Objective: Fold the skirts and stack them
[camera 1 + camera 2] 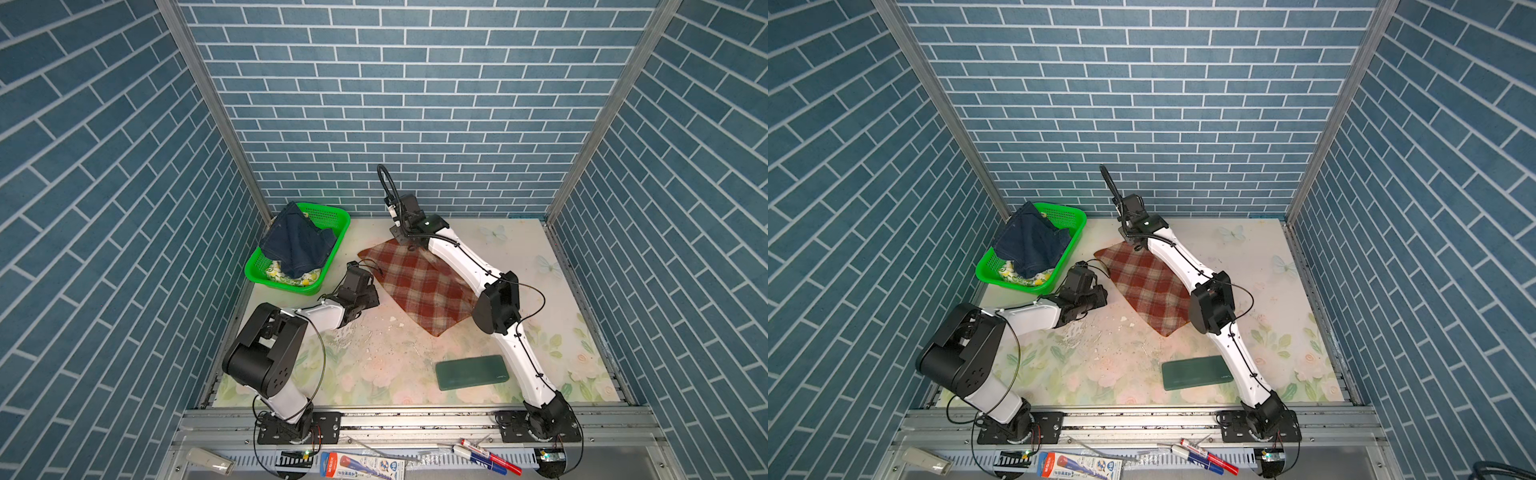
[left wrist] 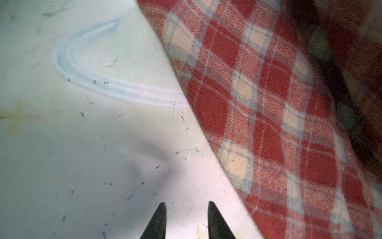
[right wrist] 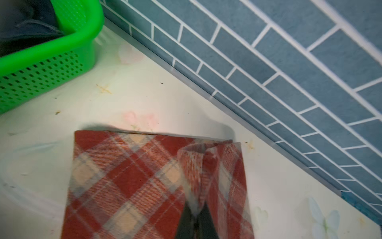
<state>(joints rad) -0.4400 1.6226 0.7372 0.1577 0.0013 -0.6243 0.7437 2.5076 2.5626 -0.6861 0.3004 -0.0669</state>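
Plaid skirt flat on desk. At far end, right jaws pinch raised fold of it. Just beside its edge, left jaws slightly spread, empty.

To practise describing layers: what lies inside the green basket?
In the basket a denim skirt lies on top, over a lemon-print skirt. Only that one's near edge and a bit at the back show; the rest is covered, and the basket is bare at the far right.

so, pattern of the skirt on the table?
Rust-red and cream plaid skirt; left wrist view.
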